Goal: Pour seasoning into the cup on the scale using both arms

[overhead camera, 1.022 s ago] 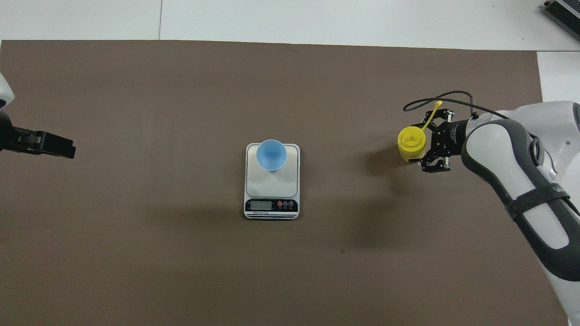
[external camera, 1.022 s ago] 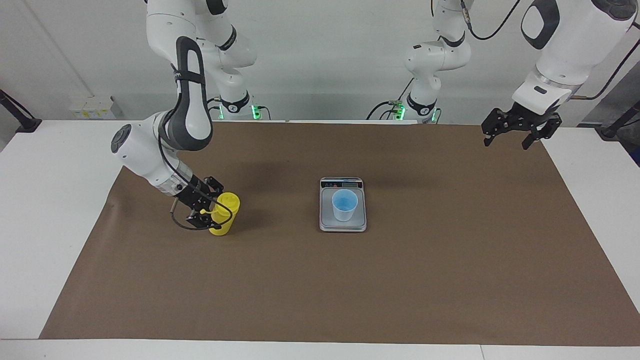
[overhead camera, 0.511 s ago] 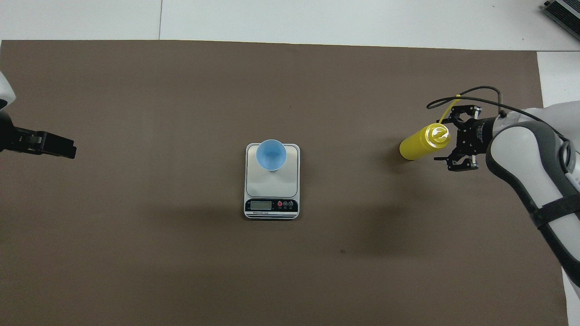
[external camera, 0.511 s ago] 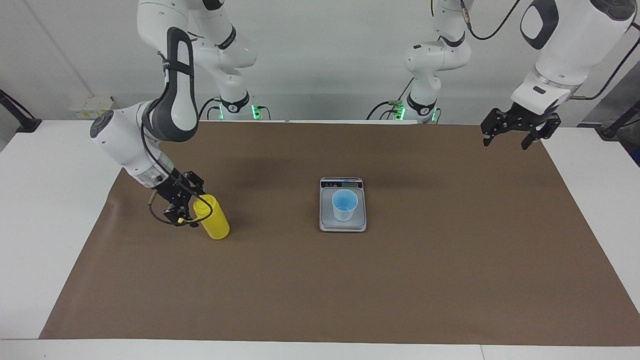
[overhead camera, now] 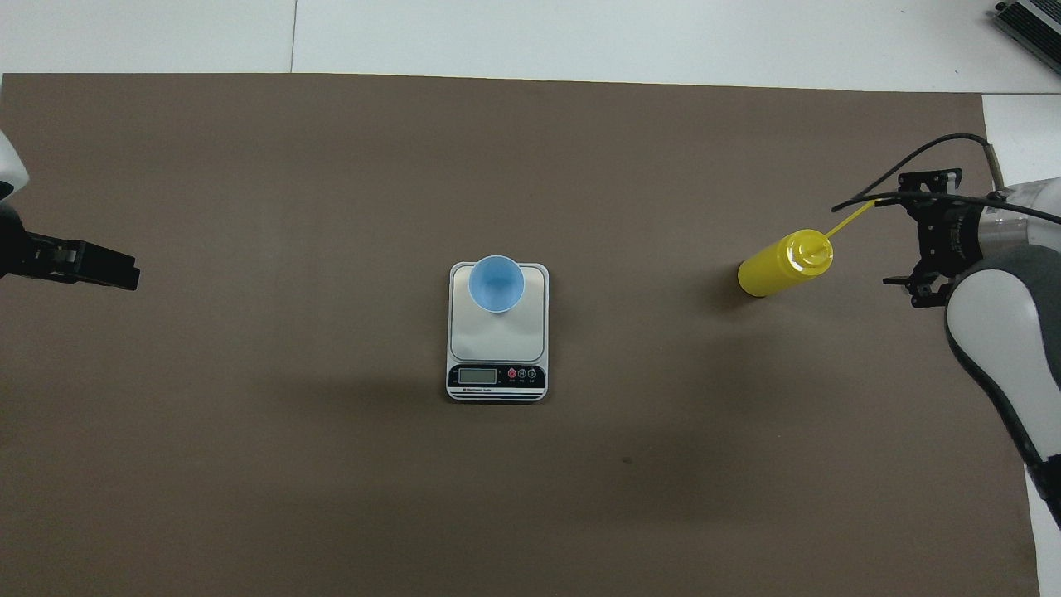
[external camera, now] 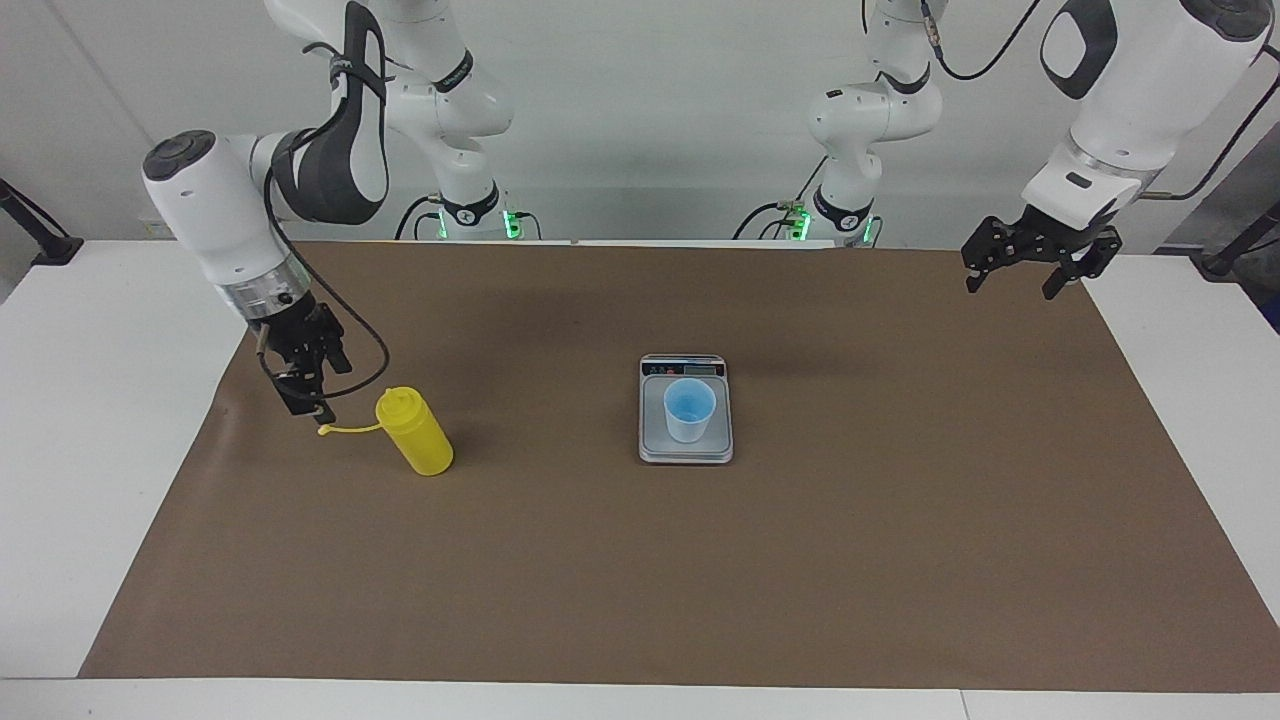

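Two arms: both white, each ending in a black two-finger pincer, over a counter (external camera: pixel 60 420) covered with a brown mat (external camera: pixel 800 560).
Right pincer (external camera: pixel 305 395): raised over the mat at the right arm's end of the counter, fingers spread apart and holding nothing, just beside the top of the yellow squeeze bottle (external camera: pixel 416 432) but not touching its body.
Yellow squeeze bottle: standing on the mat with its base down, upright; well apart from the scale (external camera: pixel 686 410), toward the right arm's end.
Cap (external camera: pixel 324 430): off the nozzle, hanging out on its thin yellow tether toward the right pincer, ending just below the fingers; whether it touches them cannot be told.
Scale: flat in the middle of the mat, its dark display strip on the edge nearer the robots.
Light blue cup (external camera: pixel 689 410): upright on the scale's grey weighing plate, toward the edge farther from the robots.
Left pincer (external camera: pixel 1018 278): waiting in the air over the mat's side at the left arm's end, fingers wide apart, empty.
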Robot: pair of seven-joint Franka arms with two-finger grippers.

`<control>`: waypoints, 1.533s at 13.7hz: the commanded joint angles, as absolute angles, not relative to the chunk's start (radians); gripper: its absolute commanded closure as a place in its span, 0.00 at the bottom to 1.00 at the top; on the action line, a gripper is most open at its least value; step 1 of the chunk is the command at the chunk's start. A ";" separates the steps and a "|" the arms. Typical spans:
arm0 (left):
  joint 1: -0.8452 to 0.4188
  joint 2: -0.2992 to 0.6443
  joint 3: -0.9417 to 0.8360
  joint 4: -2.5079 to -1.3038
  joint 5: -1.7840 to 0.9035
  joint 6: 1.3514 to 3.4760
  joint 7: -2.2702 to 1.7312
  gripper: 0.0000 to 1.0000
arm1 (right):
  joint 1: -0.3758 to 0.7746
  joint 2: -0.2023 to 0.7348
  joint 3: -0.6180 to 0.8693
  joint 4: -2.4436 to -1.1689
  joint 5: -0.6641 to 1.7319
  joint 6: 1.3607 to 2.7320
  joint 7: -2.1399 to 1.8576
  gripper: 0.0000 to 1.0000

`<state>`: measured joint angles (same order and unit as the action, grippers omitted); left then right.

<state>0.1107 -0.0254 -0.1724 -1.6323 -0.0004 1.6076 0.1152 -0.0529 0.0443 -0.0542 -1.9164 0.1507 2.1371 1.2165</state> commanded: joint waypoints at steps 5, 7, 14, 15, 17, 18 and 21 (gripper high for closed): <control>0.124 -0.051 -0.175 -1.651 0.000 1.614 0.117 0.00 | 0.014 -0.043 -0.020 -1.928 0.123 1.967 0.750 0.00; 0.124 -0.051 -0.175 -1.647 -0.002 1.609 0.117 0.00 | 0.053 -0.051 -0.020 -1.928 0.123 1.922 0.599 0.00; 0.124 -0.054 -0.175 -1.657 -0.002 1.615 0.115 0.00 | 0.115 -0.019 -0.021 -1.780 0.017 1.806 0.309 0.00; 0.124 -0.054 -0.175 -1.657 -0.002 1.615 0.115 0.00 | 0.109 -0.005 -0.023 -1.725 -0.029 1.778 0.270 0.00; 0.124 -0.054 -0.175 -1.657 -0.002 1.615 0.114 0.00 | 0.097 0.023 -0.026 -1.633 -0.028 1.735 0.226 0.00; 0.123 -0.054 -0.175 -1.657 -0.002 1.617 0.114 0.00 | 0.092 0.037 -0.028 -1.591 -0.026 1.706 0.216 0.00; 0.124 -0.054 -0.175 -1.657 -0.002 1.617 0.114 0.00 | 0.092 0.058 -0.028 -1.532 -0.023 1.640 0.206 0.00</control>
<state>0.1109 -0.0276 -0.1697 -1.6307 -0.0004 1.6078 0.1152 0.0982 0.0154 -0.0325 -1.5975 -0.0101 1.6819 0.2303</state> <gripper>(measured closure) 0.000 0.000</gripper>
